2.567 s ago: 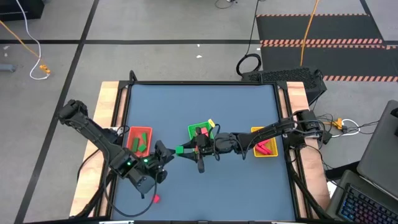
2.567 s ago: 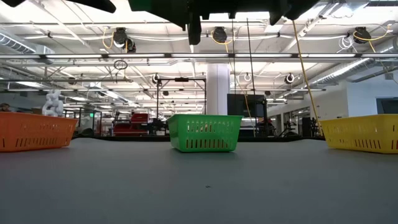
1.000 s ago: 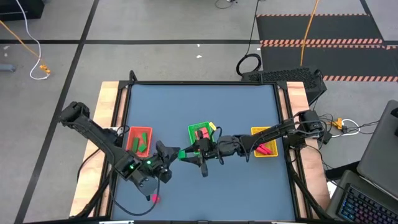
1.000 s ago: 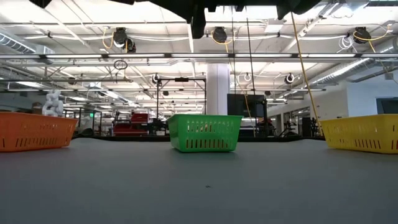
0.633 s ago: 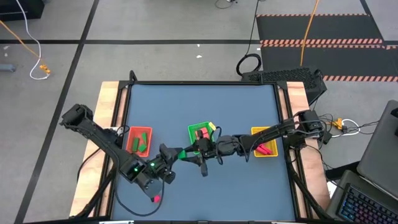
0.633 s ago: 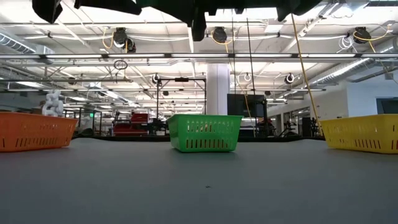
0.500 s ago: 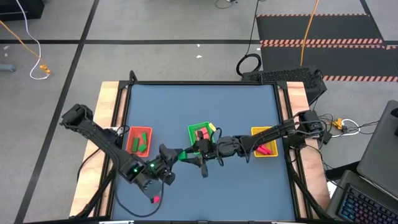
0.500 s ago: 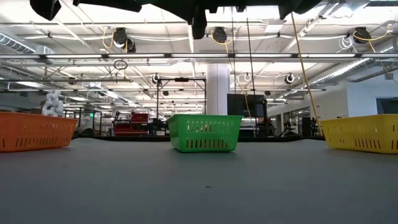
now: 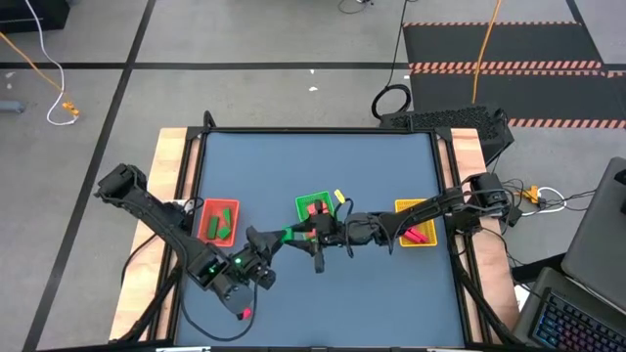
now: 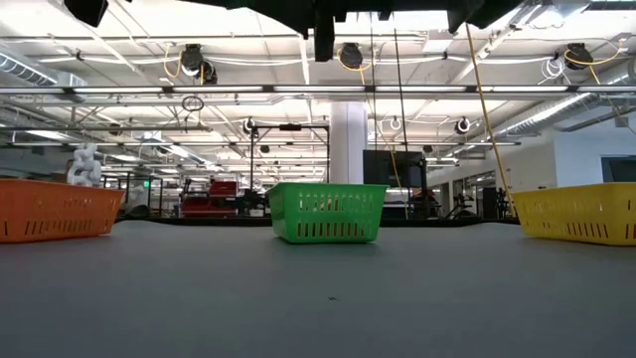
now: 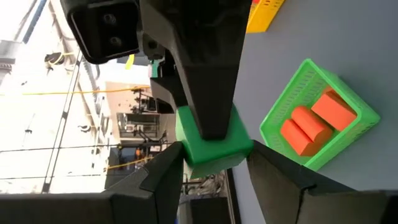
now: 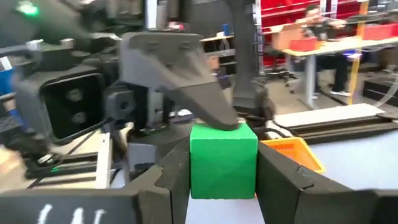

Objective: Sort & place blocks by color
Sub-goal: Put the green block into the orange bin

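We see the green block [image 12: 223, 160] held off the table just left of the green tray [image 9: 315, 207], clamped by both the right pincer [image 9: 290, 235] and the left pincer [image 9: 256, 238]; we judge a handover, turning on which one releases.

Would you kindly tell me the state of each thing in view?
Green cube: gripped by both grippers at once.
Right gripper: fingers shut on the cube.
Left gripper: fingers shut on the cube.
Green plastic basket: holds three orange blocks.
Small pink block: loose on the table.
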`<state>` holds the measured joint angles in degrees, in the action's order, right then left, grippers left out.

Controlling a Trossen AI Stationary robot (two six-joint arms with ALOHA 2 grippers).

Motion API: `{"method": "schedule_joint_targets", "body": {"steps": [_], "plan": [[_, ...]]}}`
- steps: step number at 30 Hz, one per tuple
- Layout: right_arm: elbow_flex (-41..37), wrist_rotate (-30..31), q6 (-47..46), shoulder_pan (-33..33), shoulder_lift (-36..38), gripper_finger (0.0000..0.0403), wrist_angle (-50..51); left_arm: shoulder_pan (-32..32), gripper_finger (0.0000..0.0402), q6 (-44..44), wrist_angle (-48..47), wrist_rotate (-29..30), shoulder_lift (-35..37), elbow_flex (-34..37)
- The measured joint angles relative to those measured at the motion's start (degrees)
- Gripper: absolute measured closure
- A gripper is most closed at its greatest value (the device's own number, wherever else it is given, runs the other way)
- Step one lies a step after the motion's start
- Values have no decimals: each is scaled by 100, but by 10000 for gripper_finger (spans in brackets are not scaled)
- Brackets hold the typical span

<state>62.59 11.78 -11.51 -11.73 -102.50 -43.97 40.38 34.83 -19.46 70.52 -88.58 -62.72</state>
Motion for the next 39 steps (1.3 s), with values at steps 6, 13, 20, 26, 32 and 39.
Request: {"method": "schedule_joint_targets", "body": {"steps": [6, 13, 20, 26, 32, 39], "plan": [[-22, 625, -1, -44, -15, 271, -110, 15, 227, 69, 140, 86, 2, -7], [-24, 552, -36, -173, -15, 271, -225, -76, 227, 352, 447, 91, 2, -7], [-24, 484, -42, -186, -15, 271, -264, -116, 227, 377, 493, 135, 2, -7], [-24, 454, -66, -207, -15, 271, -407, -190, 227, 389, 481, 163, 2, -7], [-24, 296, -130, -222, -15, 271, -514, -203, 227, 414, 461, 173, 7, -7], [-24, 292, -176, -250, -15, 271, -524, -216, 227, 424, 143, 186, 7, -7]]}}
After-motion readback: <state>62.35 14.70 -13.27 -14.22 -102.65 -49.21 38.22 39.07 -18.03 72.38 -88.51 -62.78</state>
